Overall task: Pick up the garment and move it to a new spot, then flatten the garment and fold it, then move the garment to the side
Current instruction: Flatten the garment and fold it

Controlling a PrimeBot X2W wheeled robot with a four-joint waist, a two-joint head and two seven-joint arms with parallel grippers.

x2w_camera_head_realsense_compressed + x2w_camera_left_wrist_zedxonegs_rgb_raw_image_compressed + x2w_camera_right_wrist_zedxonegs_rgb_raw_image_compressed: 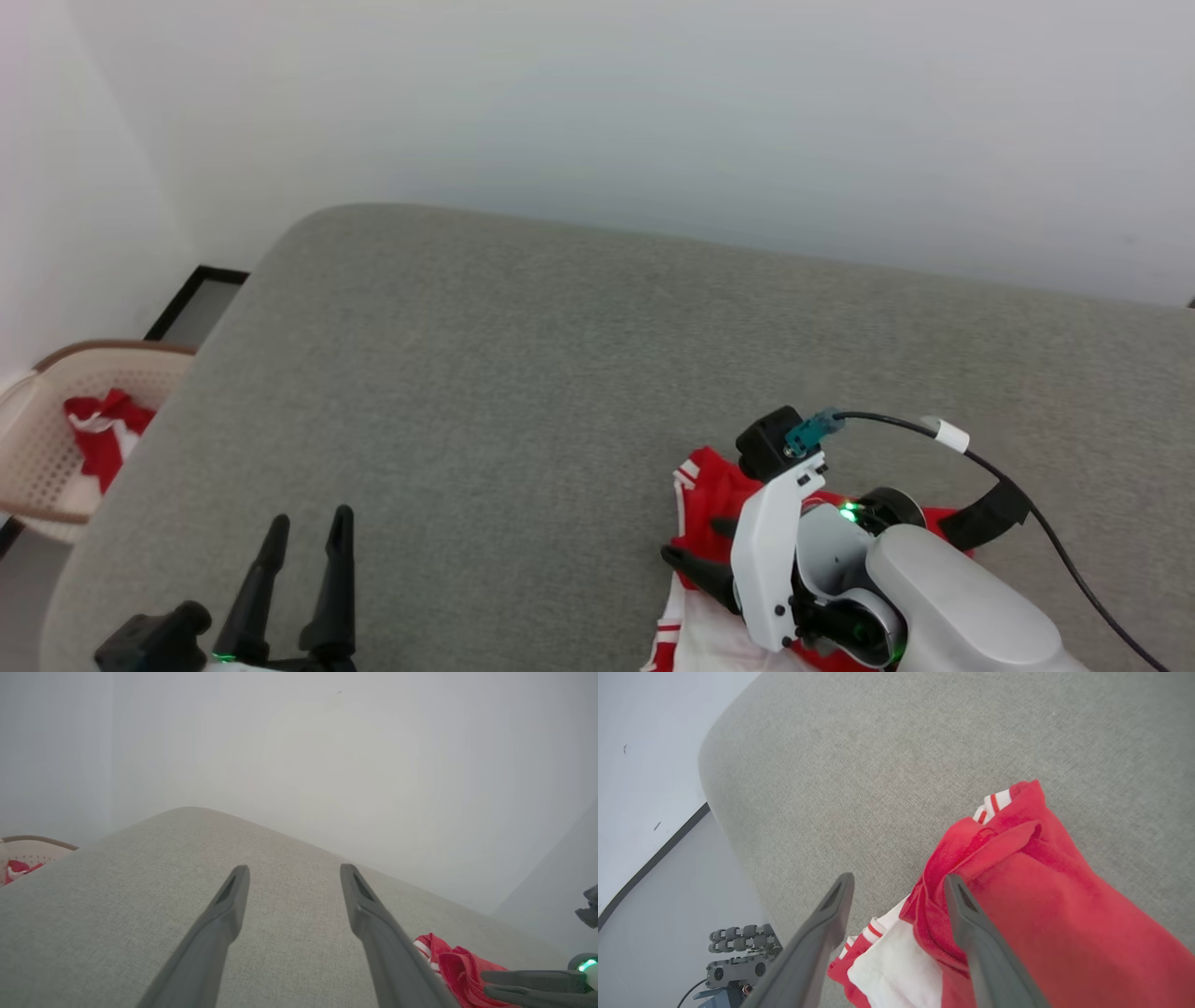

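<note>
Left gripper point(311, 518): wide, empty; 7 o'clock in head view; garment point(709, 485) well apart, toward its 3 o'clock
Right gripper point(693, 541): wide, gripping nothing; just above the garment's bunched edge; nearer arm
Garment: crumpled on grey cushion point(523, 373), 5 o'clock

Grey cushion point(523, 392) spans the head view. Off its edge at 9 o'clock: 1 beige perforated basket point(33, 453) holding a red-and-white cloth point(98, 434). Black frame point(221, 273) at 10 o'clock, against the white wall point(653, 112).
</note>
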